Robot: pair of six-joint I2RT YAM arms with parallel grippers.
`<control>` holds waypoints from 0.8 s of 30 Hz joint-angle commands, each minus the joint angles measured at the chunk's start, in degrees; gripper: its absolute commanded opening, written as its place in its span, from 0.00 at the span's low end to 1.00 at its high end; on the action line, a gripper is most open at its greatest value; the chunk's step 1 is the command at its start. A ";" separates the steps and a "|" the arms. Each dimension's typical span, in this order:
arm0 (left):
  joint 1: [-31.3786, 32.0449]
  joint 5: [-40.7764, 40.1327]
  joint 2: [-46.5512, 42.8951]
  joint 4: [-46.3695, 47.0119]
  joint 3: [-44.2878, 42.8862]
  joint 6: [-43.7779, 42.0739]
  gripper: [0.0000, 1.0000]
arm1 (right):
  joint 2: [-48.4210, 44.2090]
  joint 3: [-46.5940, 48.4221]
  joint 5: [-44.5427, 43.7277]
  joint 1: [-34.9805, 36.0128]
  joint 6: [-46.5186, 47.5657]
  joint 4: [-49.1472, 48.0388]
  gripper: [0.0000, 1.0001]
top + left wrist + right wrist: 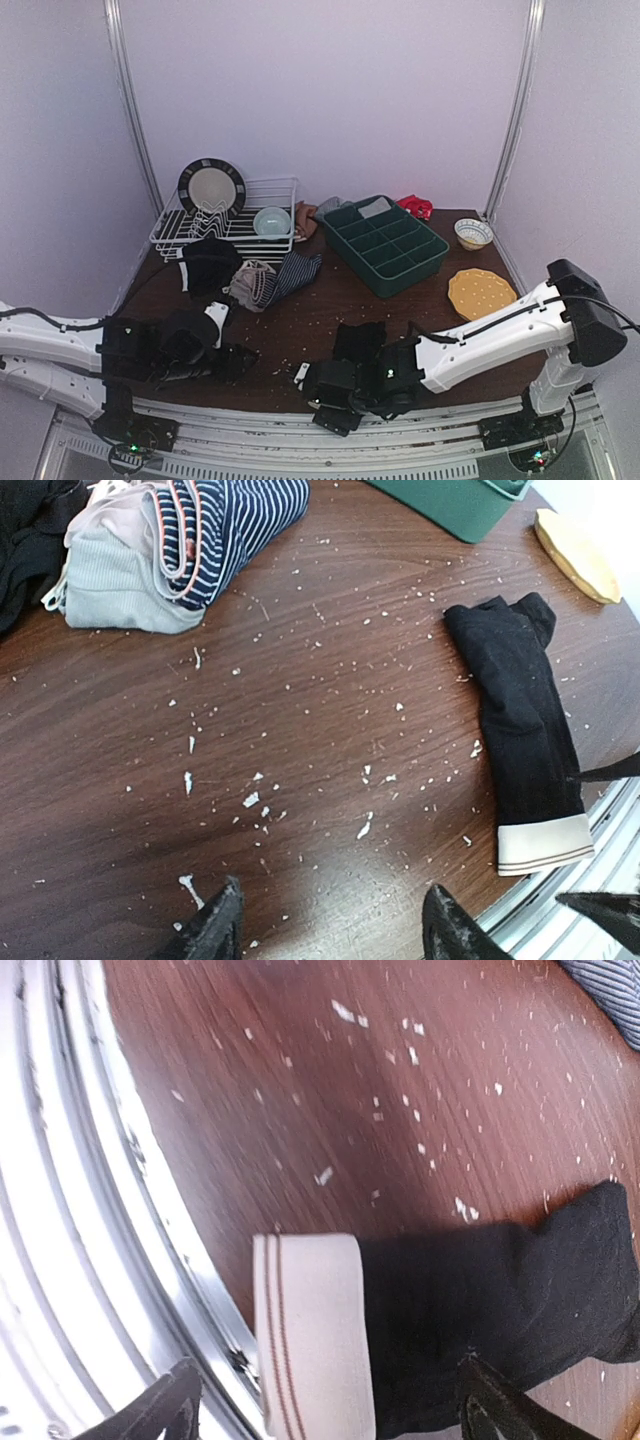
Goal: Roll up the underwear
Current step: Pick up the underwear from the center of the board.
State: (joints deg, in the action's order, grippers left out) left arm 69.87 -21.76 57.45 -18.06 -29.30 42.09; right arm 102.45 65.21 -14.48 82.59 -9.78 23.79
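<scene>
table (300,680): crumb-strewn wood | underwear pile (170,550): upper left, limp, light | black underwear (520,720): folded flat at right, soft, likely slides; pinch the thicker white waistband (545,843) | left gripper (332,900): open, empty | right gripper (330,1380): open, straddling waistband end

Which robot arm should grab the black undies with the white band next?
Probably the right. The right hand, open, hangs directly over the black underwear. The left hand, also open, has that piece off to one side.
</scene>
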 commanded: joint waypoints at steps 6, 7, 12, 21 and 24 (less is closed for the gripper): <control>0.25 0.36 2.85 3.56 1.00 1.31 0.59 | 2.58 -0.86 -3.02 -0.50 -1.30 4.08 0.71; 0.27 0.52 3.35 3.83 0.95 1.25 0.59 | 2.83 -0.95 -2.43 -0.50 -1.50 3.99 0.70; 0.27 0.93 4.76 4.42 0.91 1.40 0.59 | 4.50 -1.63 -1.09 -0.50 -2.94 3.72 0.61; 0.23 1.02 5.00 5.36 2.23 1.25 0.59 | 0.97 -5.96 4.53 -0.41 -5.91 -1.88 0.21; 0.27 0.97 5.11 5.63 2.38 0.16 0.59 | -1.95 -8.91 8.11 -0.58 -7.25 -5.32 0.08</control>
State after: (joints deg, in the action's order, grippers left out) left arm 69.87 -20.73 62.28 -15.00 -27.46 43.18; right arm 103.77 60.23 -11.20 82.48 -14.20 21.12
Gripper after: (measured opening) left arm 0.588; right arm 0.150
